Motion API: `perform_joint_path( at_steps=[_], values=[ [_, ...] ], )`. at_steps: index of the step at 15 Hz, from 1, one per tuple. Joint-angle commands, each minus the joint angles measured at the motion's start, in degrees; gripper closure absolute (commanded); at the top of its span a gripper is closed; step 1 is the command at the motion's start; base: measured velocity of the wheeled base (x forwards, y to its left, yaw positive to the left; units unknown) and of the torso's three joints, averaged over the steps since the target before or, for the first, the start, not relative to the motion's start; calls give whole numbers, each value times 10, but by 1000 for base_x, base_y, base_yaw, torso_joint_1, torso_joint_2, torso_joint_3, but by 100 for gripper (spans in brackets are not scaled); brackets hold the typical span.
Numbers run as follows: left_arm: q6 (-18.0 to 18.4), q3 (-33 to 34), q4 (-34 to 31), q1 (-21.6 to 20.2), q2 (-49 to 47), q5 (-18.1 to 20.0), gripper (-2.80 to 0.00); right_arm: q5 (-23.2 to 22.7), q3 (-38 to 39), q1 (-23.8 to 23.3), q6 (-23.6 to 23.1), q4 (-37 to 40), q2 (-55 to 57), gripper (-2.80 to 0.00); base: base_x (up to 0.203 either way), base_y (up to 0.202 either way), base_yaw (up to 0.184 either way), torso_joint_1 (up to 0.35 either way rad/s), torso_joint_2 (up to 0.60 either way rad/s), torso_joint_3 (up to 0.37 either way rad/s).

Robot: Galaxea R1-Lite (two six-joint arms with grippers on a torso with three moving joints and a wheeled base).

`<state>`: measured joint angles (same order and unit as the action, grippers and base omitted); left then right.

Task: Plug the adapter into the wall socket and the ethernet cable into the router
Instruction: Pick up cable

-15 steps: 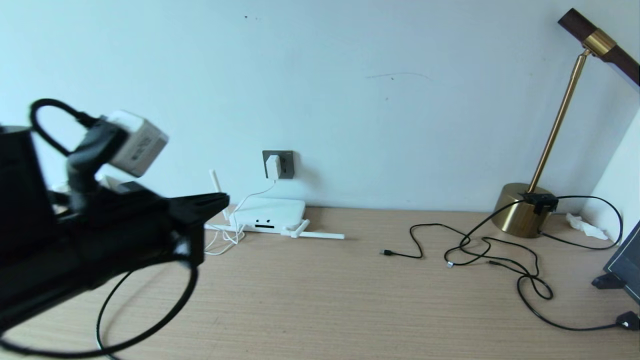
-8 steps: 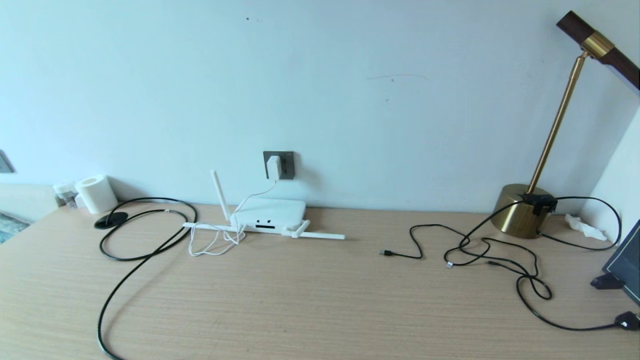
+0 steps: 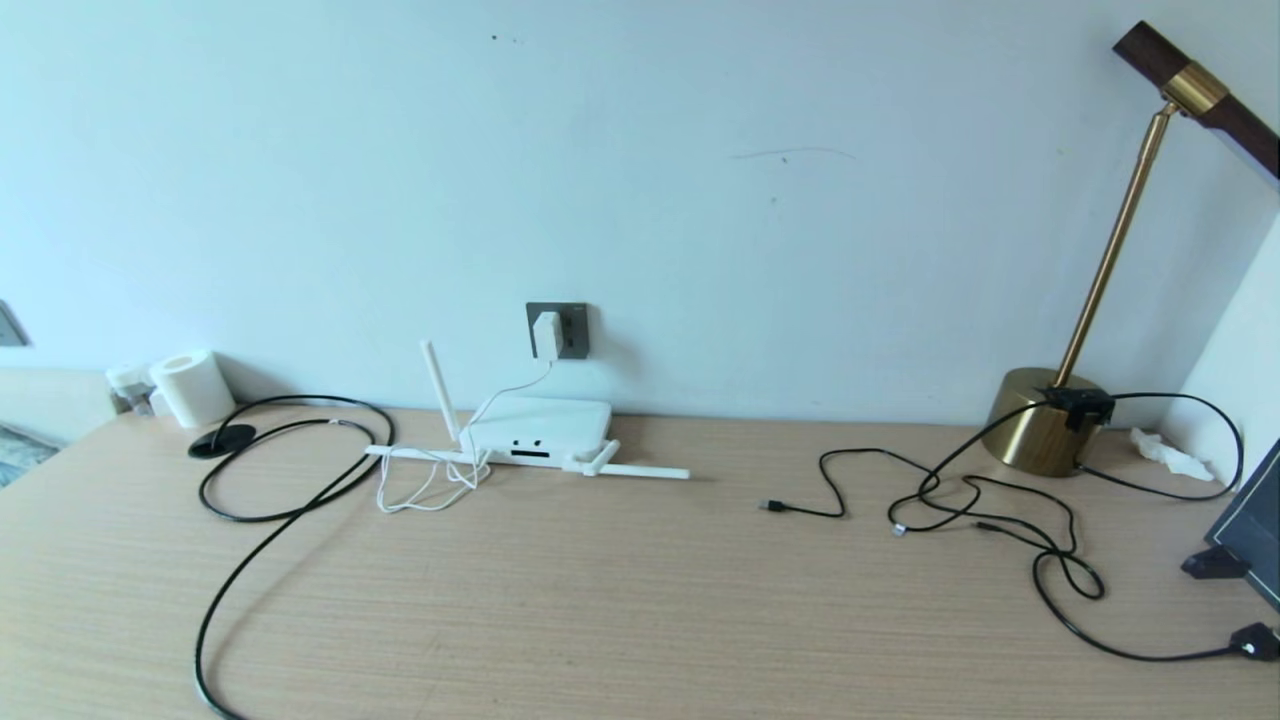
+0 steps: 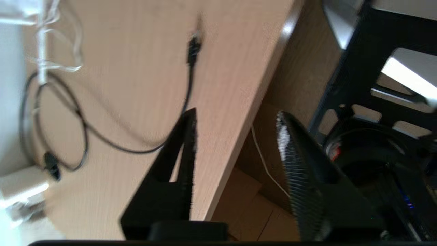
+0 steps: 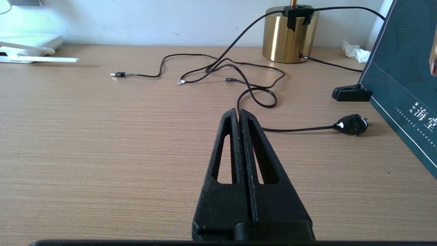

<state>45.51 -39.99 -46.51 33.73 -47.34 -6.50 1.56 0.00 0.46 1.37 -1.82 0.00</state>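
Note:
The white adapter (image 3: 546,334) sits plugged into the dark grey wall socket (image 3: 572,330), and its thin white cord hangs down to the router (image 3: 540,428) on the table below. The black ethernet cable (image 3: 199,640) loops left of the router and runs off the head view's bottom edge. Its plug end (image 4: 193,51) lies loose on the table, apart from the router. My left gripper (image 4: 237,114) is open and empty over the table's front edge, out of the head view. My right gripper (image 5: 239,111) is shut on nothing, low over the table's right half.
A brass lamp (image 3: 1045,430) stands at the back right with thin black cables (image 3: 960,500) tangled in front of it. A black mains plug (image 5: 351,124) and a dark board (image 5: 403,78) are at the far right. A paper roll (image 3: 192,387) is at the back left.
One second ago my left arm filled the head view's left side. It has since pulled out of that view, uncovering the ethernet cable's loop and the paper roll.

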Motion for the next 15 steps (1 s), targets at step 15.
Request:
perform_joint_path(
  at_steps=[15],
  values=[
    [59, -27, 116, -201, -312, 91, -280, 0, 6, 1, 0, 0, 0, 0, 0, 0, 0, 0, 0, 0]
  ],
)
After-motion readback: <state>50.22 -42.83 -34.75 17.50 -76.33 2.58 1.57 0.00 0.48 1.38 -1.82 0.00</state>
